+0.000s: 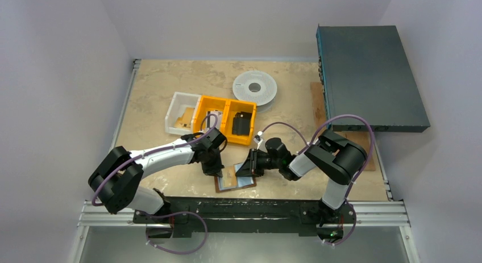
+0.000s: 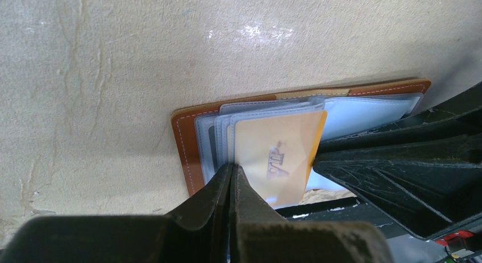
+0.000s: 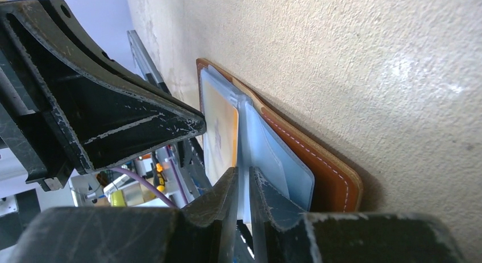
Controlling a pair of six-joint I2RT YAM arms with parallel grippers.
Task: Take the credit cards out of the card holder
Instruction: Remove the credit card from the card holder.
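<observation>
The brown leather card holder point(image 1: 235, 182) lies open on the table near the front edge, its clear pale-blue sleeves fanned up point(image 2: 185, 149) point(image 3: 329, 172). A pale orange card marked "VIP" point(image 2: 278, 158) stands partly out of a sleeve; it also shows in the right wrist view point(image 3: 219, 132). My left gripper point(image 1: 216, 171) point(image 2: 232, 166) is shut, pinching that card's edge. My right gripper point(image 1: 245, 166) point(image 3: 243, 171) is partly open around a clear sleeve point(image 3: 267, 155) of the holder, right beside the card. Other cards are hidden inside the sleeves.
An orange two-compartment bin point(image 1: 226, 120) with a black wallet-like item point(image 1: 241, 123) and a white bin point(image 1: 181, 112) stand behind the holder. A white spool point(image 1: 255, 88) lies farther back. A dark box point(image 1: 369, 75) is at the right. The metal rail point(image 1: 244, 209) runs just in front.
</observation>
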